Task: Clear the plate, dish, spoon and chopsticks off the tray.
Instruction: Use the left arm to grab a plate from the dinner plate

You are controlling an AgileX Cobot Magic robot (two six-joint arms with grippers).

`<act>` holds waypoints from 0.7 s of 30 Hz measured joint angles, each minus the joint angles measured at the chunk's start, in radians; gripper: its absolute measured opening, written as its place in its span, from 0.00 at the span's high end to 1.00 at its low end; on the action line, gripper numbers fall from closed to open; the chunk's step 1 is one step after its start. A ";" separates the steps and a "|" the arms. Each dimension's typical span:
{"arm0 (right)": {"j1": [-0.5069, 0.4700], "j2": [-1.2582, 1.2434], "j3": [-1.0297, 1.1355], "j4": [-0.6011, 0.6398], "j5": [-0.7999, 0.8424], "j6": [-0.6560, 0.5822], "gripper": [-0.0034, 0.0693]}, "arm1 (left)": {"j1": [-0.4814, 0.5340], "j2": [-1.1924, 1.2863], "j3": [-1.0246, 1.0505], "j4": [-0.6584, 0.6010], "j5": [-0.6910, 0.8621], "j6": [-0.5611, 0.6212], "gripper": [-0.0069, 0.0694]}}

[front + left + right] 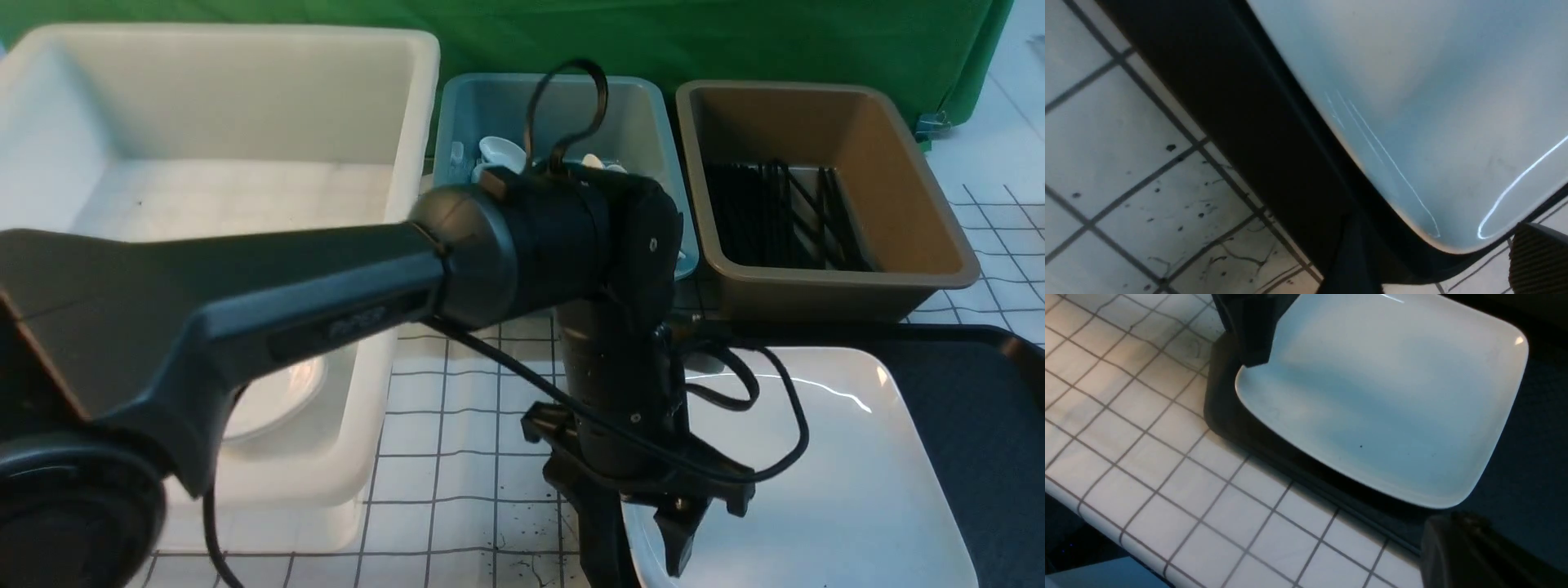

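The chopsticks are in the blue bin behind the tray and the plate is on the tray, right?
No: the front view shows the chopsticks in the brown tub behind the tray; the plate is on the tray.

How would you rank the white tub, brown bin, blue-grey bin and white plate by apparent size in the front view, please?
1. white tub, clearly largest.
2-3. white plate and brown bin look alike; the plate is nearer and cropped, so unranked.
4. blue-grey bin, partly hidden by the left arm.
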 joint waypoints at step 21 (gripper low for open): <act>0.000 0.000 0.003 0.000 -0.081 -0.013 0.90 | 0.002 0.041 -0.011 -0.194 -0.186 0.039 0.29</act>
